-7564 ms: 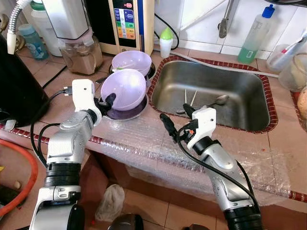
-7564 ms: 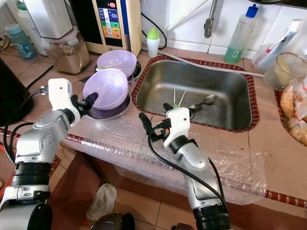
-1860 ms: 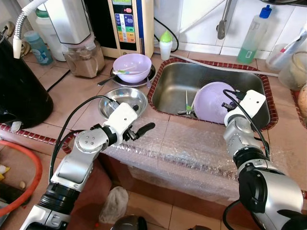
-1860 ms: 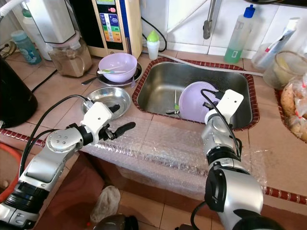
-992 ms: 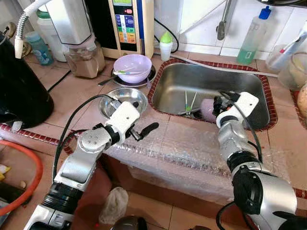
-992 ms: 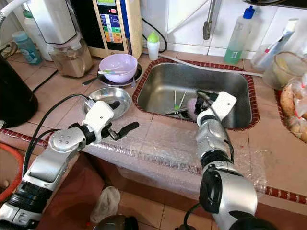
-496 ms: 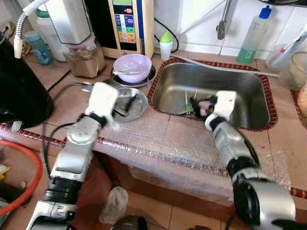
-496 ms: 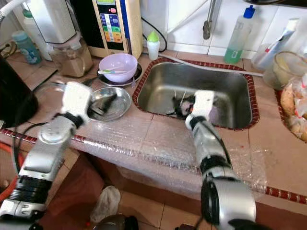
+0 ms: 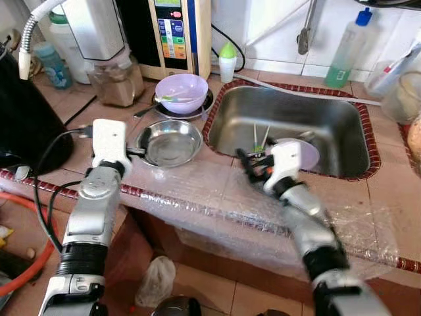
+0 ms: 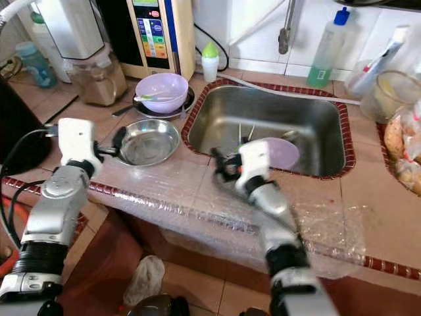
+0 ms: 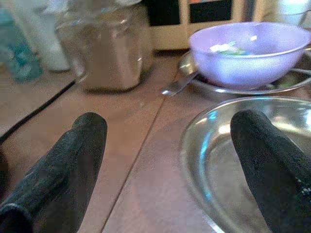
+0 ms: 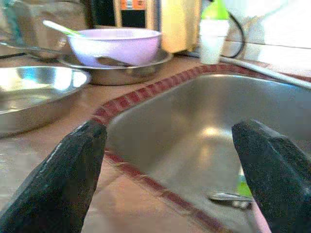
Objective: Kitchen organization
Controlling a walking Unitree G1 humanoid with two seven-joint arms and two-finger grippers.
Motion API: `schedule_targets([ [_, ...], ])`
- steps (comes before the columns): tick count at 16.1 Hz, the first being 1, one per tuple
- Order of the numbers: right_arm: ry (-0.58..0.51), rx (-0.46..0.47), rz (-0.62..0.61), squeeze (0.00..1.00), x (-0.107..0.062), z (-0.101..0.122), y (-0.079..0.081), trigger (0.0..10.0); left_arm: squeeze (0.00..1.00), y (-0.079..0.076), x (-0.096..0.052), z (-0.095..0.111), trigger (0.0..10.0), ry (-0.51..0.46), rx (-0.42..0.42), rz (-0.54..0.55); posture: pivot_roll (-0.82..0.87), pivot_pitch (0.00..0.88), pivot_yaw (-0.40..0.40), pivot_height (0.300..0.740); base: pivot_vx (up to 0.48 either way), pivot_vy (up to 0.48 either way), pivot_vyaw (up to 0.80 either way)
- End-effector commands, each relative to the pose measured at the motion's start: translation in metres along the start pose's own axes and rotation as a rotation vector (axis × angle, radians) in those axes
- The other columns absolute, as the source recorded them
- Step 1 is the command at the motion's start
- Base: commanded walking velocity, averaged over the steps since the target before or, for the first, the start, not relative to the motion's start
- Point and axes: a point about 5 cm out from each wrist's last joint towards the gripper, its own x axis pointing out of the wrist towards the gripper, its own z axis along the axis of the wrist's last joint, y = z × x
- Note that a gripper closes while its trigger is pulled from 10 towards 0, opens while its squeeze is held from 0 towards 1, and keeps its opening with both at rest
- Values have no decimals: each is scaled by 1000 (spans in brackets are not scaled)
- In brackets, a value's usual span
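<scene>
Two grippers are working low over the counter edge. The left gripper (image 11: 165, 160) is standing wide open with one finger over the rim of the steel dish (image 9: 172, 142) and the other over bare tile, holding nothing. The right gripper (image 12: 170, 170) is also spread wide and empty, hovering at the near lip of the sink (image 9: 231, 128).

That steel dish is looking thin, stiff and probably light, though its polished rim is likely slippery (a pinch across the near edge seems the safest hold). It is sitting on the tiled counter (image 9: 79, 135), just beside the sink's left edge.

Clear bubble wrap (image 9: 217, 197) is covering the front of the counter, which may be giving a soft, uneven footing near the edge.

Inside the sink, a purple bowl (image 9: 301, 153) is lying next to some utensils; it is likely plastic, light and sturdy.

Farther back, another purple bowl (image 9: 181, 93) is resting in a second steel dish, with a jar (image 9: 116, 80) of brown powder, a small green-capped bottle (image 9: 227, 60), a green soap bottle (image 9: 347, 47) and the tiled wall behind.
</scene>
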Motion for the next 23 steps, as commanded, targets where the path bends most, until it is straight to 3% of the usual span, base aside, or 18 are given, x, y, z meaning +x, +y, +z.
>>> schedule_targets([
  [1,-15,10,-30,0,-1,5,4,10000,1000,6,4,-3,10000,47,-24,38,19,0,66,740,0,0,0],
  [2,-22,19,-39,0,-2,7,6,10000,1000,6,5,-7,10000,73,-37,36,19,0,66,740,0,0,0],
  [3,-47,29,-42,0,-2,12,12,10000,376,6,7,-12,10000,112,-45,17,12,0,66,740,0,0,0],
  [4,-61,39,-43,0,-2,17,15,10000,0,5,8,-14,10000,125,-34,4,6,0,69,740,0,0,0],
  [7,-76,70,-50,0,-3,26,21,10000,0,2,13,-25,10000,211,-109,-41,-6,0,76,740,0,0,0],
  [8,-72,69,-48,0,-4,26,22,10000,0,-2,13,-26,7647,225,-121,-71,-7,0,78,740,0,0,0],
  [9,-66,85,-49,0,-4,26,23,10000,0,-4,14,-27,3333,237,-147,-78,-5,0,78,740,0,0,0],
  [10,-64,90,-44,0,-4,26,23,10000,0,-4,14,-28,0,240,-168,-73,-5,0,78,740,0,0,0],
  [14,-48,104,-28,0,-2,27,27,10000,0,3,13,-30,0,268,-169,-68,7,0,74,740,0,0,0],
  [18,-36,122,-10,0,1,27,30,10000,0,5,10,-36,0,335,-256,-103,17,0,73,740,0,0,0],
  [23,-30,129,7,0,2,26,32,10000,0,12,10,-31,0,339,-233,-90,22,0,76,740,0,0,0],
])
